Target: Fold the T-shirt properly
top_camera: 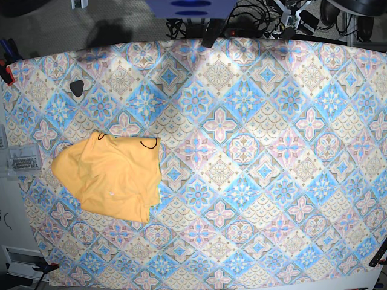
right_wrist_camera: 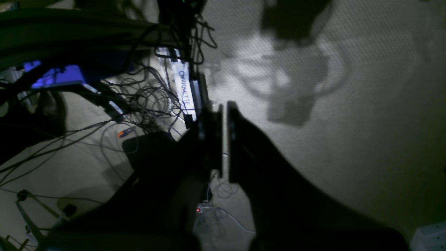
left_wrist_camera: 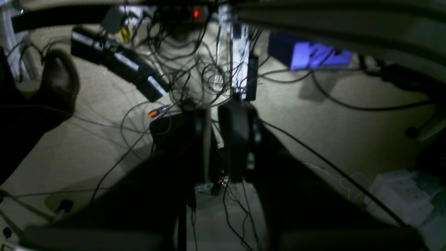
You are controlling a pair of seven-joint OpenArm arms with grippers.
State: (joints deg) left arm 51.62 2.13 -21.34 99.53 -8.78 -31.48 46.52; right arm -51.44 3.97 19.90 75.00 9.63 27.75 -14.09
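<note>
Over on the table's (top_camera: pixel 254 181) left side lay the T-shirt (top_camera: pixel 112 176), crumpled, nowhere near either pincer: right pincer (right_wrist_camera: pixel 224 139) clenched empty, left pincer (left_wrist_camera: pixel 214 143) slightly parted, empty, both above floor.

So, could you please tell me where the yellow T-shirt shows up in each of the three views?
Base: the T-shirt lies crumpled on the patterned cloth, toward the picture's left edge.
Left wrist: not in it; only floor and cables.
Right wrist: not in it either.
Shared landmark: the blue-lit box appears in both wrist views.
</note>
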